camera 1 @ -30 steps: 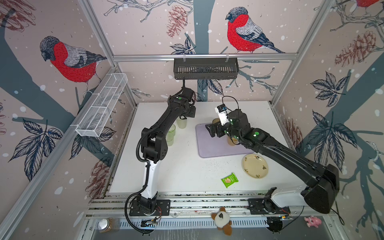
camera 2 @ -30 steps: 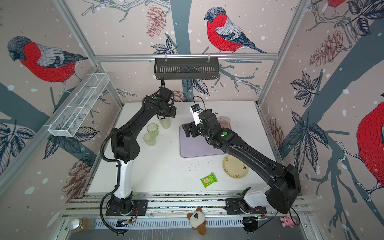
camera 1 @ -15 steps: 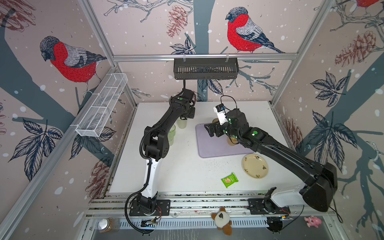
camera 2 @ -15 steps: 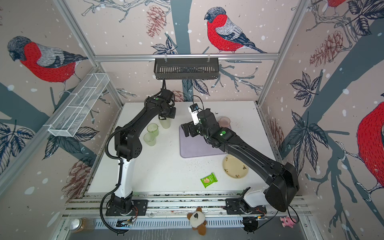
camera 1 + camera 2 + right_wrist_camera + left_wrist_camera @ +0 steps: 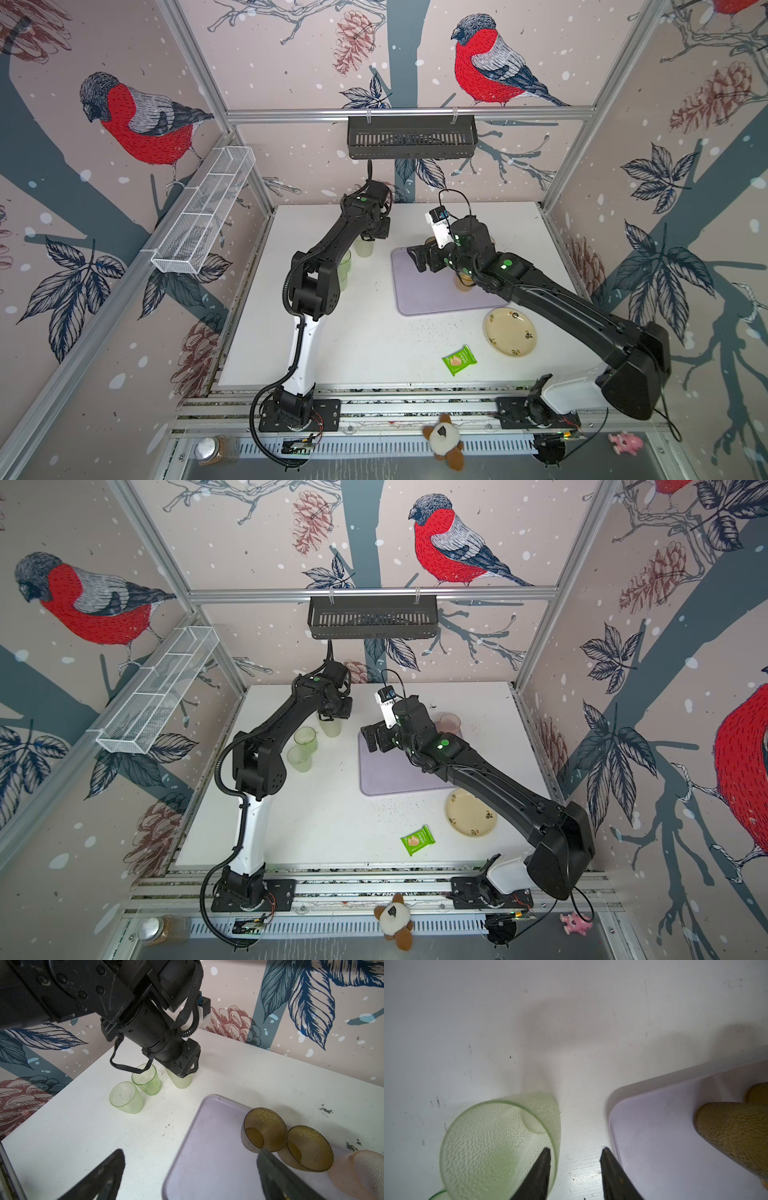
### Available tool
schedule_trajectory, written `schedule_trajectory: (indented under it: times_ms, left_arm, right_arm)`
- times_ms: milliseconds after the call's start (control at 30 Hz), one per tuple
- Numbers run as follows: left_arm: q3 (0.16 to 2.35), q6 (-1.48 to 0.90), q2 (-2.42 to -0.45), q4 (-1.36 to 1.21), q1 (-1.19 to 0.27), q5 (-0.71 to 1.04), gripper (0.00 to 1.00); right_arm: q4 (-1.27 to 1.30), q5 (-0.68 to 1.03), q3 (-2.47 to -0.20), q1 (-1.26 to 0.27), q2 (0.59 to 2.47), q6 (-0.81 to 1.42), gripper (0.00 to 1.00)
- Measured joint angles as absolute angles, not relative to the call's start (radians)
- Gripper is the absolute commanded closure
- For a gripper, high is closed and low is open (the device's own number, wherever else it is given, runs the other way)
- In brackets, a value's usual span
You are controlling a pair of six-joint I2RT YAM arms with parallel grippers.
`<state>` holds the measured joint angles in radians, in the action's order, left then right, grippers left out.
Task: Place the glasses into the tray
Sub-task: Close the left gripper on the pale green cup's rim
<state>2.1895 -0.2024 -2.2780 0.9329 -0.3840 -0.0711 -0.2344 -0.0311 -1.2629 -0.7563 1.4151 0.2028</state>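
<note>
Clock hours are read in a top view, with 12 at the back wall.

The white surface (image 5: 374, 332) carries everything. The lilac tray (image 5: 395, 771) lies flat just off its centre, toward 3 o'clock. A cream plate (image 5: 471, 812) sits at 5 o'clock of the tray, just beside its rim.

The right end effector (image 5: 191, 1152) hangs over the tray's 9 o'clock edge. Its jaws are spread wide and hold nothing; one finger is above bare surface, the other above the tray.

The left end effector (image 5: 575, 1151) points down near the tray's 10 o'clock corner with its jaws at a narrow gap. They straddle the wall of the pale glass (image 5: 496, 1142). One finger (image 5: 544, 1167) is inside the mouth. The other is outside, over bare surface between glass and tray, clear of the wall. That glass stands on the surface, apart from the tray.

Two green glasses (image 5: 305, 739) (image 5: 299, 758) stand upright and close together at 7 to 8 o'clock of the pale one.

Two brown glasses (image 5: 264, 1130) (image 5: 309, 1149) stand mouth-up in the tray along its 12 o'clock edge, side by side. An amber glass (image 5: 463, 284) shows under the right arm, nearer the tray's middle. A pink glass (image 5: 450, 722) stands at the tray's 1 o'clock corner; whether it is inside the rim I cannot tell.

A green packet (image 5: 459, 360) lies flat at 6 o'clock of the tray, well apart from it.
</note>
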Motion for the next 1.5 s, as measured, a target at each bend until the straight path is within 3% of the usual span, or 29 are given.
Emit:
schedule_trajectory:
  times_ms: [1500]
  left_arm:
    - [2.179,-0.202,-2.291,0.933,-0.381,-0.108,0.80]
  right_arm:
    - [-0.234,-0.031,-1.290,-0.752,1.440,0.185,0.01]
